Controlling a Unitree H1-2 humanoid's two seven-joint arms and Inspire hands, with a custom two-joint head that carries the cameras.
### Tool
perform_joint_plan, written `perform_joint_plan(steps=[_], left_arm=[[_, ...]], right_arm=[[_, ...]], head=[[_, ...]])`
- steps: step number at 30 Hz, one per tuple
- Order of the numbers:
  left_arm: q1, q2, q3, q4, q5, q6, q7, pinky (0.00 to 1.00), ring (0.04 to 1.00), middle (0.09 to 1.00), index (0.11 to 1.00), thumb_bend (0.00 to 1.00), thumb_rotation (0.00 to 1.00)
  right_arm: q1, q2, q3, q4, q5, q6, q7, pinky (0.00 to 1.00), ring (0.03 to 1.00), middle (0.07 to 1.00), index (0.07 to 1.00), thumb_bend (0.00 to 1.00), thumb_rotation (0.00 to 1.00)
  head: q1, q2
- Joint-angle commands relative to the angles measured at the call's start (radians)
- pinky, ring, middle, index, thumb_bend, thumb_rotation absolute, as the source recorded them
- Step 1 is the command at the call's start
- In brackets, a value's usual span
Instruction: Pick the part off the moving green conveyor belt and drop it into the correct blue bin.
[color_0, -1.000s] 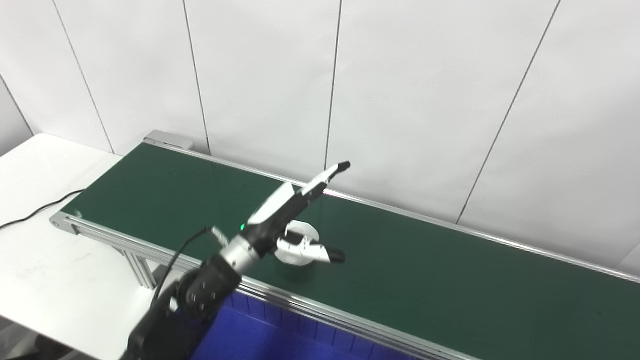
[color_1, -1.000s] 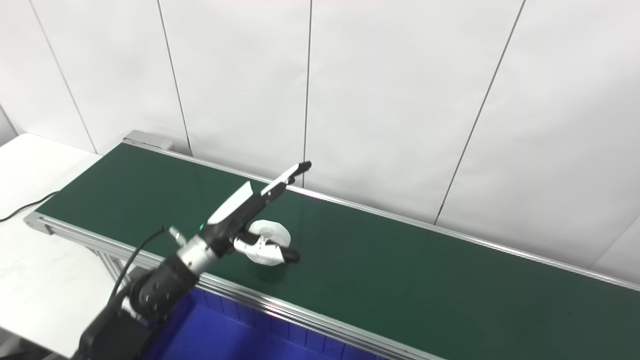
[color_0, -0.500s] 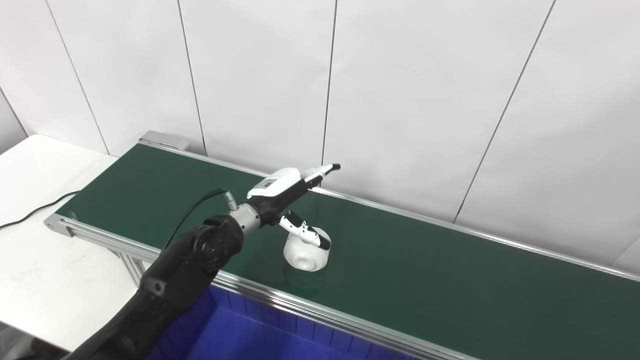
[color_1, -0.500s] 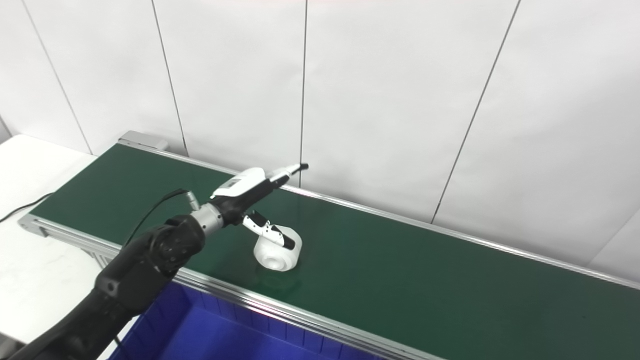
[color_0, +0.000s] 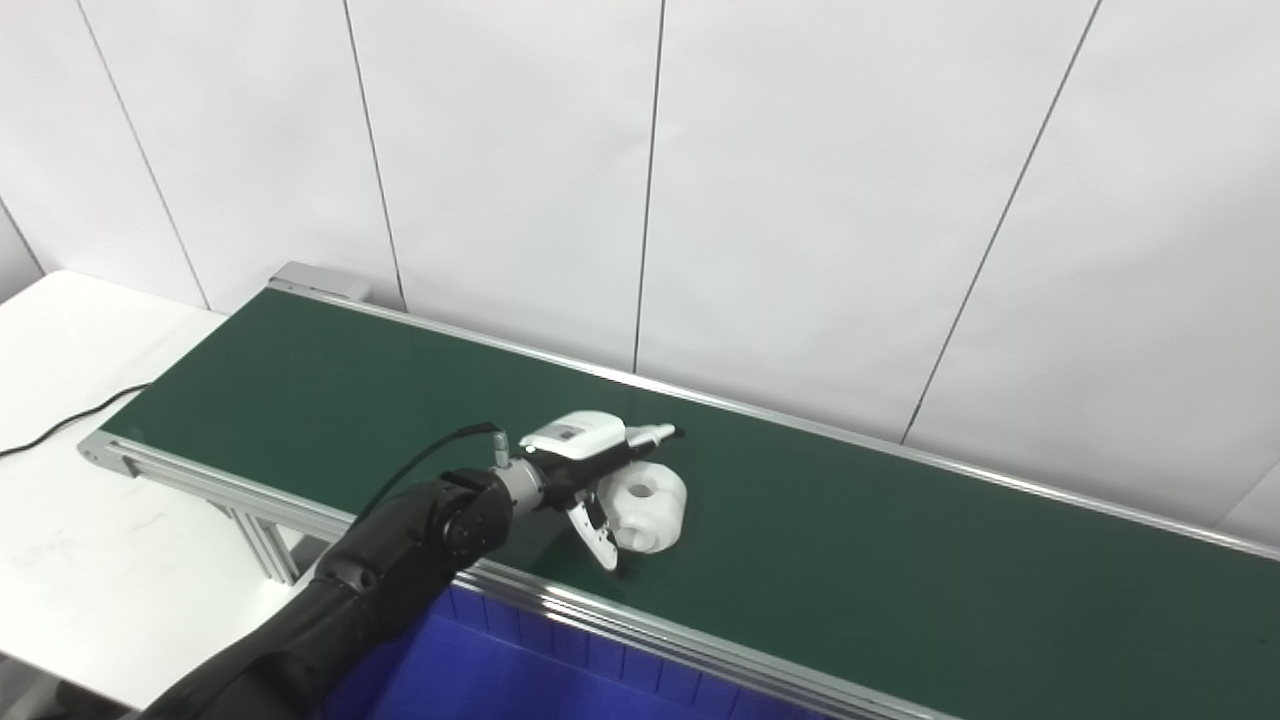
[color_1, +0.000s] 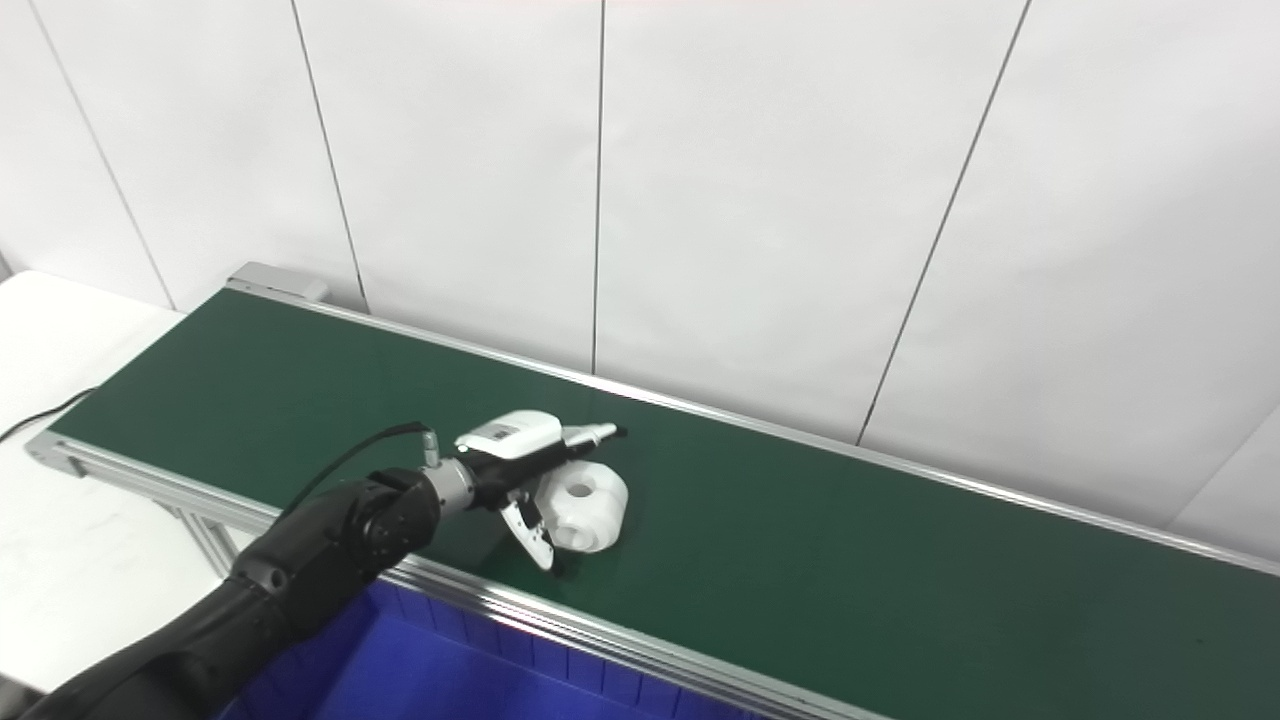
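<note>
The white round part (color_0: 650, 505), a hole in its face, lies tilted on the green conveyor belt (color_0: 900, 560) near its front edge.

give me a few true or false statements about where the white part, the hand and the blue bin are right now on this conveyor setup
1. The white part lies on the green conveyor belt. True.
2. The left hand is at the part, fingers apart around it. True.
3. The part is already inside the blue bin. False: it is on the belt, beyond the bin's edge.
4. The right hand is reaching over the belt. False: no right hand is in view.
5. A black cable lies on the white table. True.
</note>
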Motion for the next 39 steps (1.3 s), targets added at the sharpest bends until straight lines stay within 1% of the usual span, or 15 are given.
perform_joint_plan(steps=[1,3,4,6,7,8,10,13,19,21,24,25,31,37,39], left_arm=[[-0.034,-0.005,0.004,0.008,-0.021,-0.01,0.002,0.93,0.96,0.976,0.981,0.9,0.11],[-0.032,-0.027,0.015,0.05,-0.041,-0.023,0.032,0.84,0.897,0.923,0.925,0.82,0.03],[-0.033,-0.043,0.027,0.089,-0.051,-0.049,0.081,0.83,0.892,0.92,0.922,0.81,0.02],[-0.036,-0.068,0.043,0.161,-0.055,-0.114,0.184,0.71,0.768,0.812,0.816,0.75,0.01],[-0.038,-0.077,0.046,0.193,-0.051,-0.148,0.233,0.59,0.64,0.621,0.632,0.61,0.0],[-0.039,-0.087,0.052,0.222,-0.051,-0.184,0.287,0.55,0.596,0.556,0.57,0.56,0.0],[-0.038,-0.102,0.059,0.252,-0.062,-0.221,0.359,0.48,0.451,0.52,0.531,0.51,0.0],[-0.028,-0.118,0.073,0.245,-0.091,-0.226,0.4,0.46,0.413,0.511,0.529,0.5,0.0],[0.01,-0.129,0.112,0.152,-0.177,-0.228,0.392,0.43,0.401,0.503,0.538,0.49,0.0],[0.029,-0.122,0.124,0.1,-0.213,-0.228,0.374,0.43,0.399,0.501,0.54,0.49,0.0],[0.071,-0.099,0.14,-0.011,-0.261,-0.228,0.349,0.42,0.402,0.499,0.54,0.49,0.0],[0.087,-0.091,0.145,-0.053,-0.269,-0.228,0.341,0.42,0.403,0.497,0.54,0.49,0.0],[0.225,-0.03,0.151,-0.308,-0.351,-0.228,0.246,0.43,0.41,0.498,0.536,0.5,0.0],[0.311,0.003,0.118,-0.361,-0.397,-0.228,0.198,0.45,0.426,0.508,0.522,0.5,0.0],[0.343,0.01,0.096,-0.37,-0.396,-0.228,0.188,0.4,0.397,0.5,0.542,0.49,0.0]], right_arm=[[-0.001,-0.005,0.0,-0.031,0.0,-0.057,-0.012,0.87,0.92,0.94,0.945,0.8,0.83],[0.001,-0.005,-0.001,-0.036,0.002,-0.057,-0.013,0.87,0.92,0.94,0.945,0.8,0.83],[0.003,-0.005,-0.002,-0.039,0.001,-0.057,-0.014,0.87,0.92,0.94,0.945,0.8,0.83],[0.006,-0.005,-0.003,-0.044,0.003,-0.057,-0.013,0.87,0.922,0.94,0.944,0.79,0.83],[0.008,-0.004,-0.004,-0.046,0.004,-0.057,-0.011,0.88,0.925,0.943,0.945,0.79,0.83],[0.01,-0.005,-0.005,-0.049,0.004,-0.057,-0.011,0.88,0.926,0.944,0.945,0.79,0.83],[0.013,-0.005,-0.007,-0.053,0.002,-0.057,-0.014,0.87,0.927,0.945,0.946,0.8,0.83],[0.016,-0.006,-0.009,-0.056,0.001,-0.057,-0.013,0.87,0.928,0.945,0.945,0.8,0.84],[0.022,-0.008,-0.008,-0.072,-0.002,-0.057,-0.008,0.88,0.935,0.954,0.952,0.79,0.84],[0.026,-0.006,-0.008,-0.083,-0.012,-0.057,-0.014,0.87,0.931,0.952,0.95,0.8,0.84],[0.034,0.004,-0.009,-0.111,-0.022,-0.057,-0.019,0.85,0.926,0.954,0.943,0.8,0.82],[0.038,0.008,-0.008,-0.119,-0.023,-0.057,-0.018,0.85,0.926,0.956,0.943,0.81,0.82],[0.055,0.052,0.0,-0.189,-0.066,-0.057,-0.024,0.9,0.927,0.938,0.949,0.75,0.83],[0.056,0.107,-0.023,-0.236,-0.098,-0.044,0.012,0.92,0.945,0.956,0.964,0.73,0.87],[0.056,0.121,-0.029,-0.252,-0.11,-0.026,0.021,0.94,0.954,0.959,0.969,0.74,0.88]], head=[[0.0,0.0],[0.001,0.003],[-0.001,0.006],[-0.002,0.009],[-0.002,0.009],[-0.002,0.011],[-0.001,0.014],[-0.002,0.017],[-0.026,0.05],[-0.051,0.079],[-0.133,0.167],[-0.133,0.167],[-0.293,0.261],[-0.383,0.309],[-0.4,0.325]])
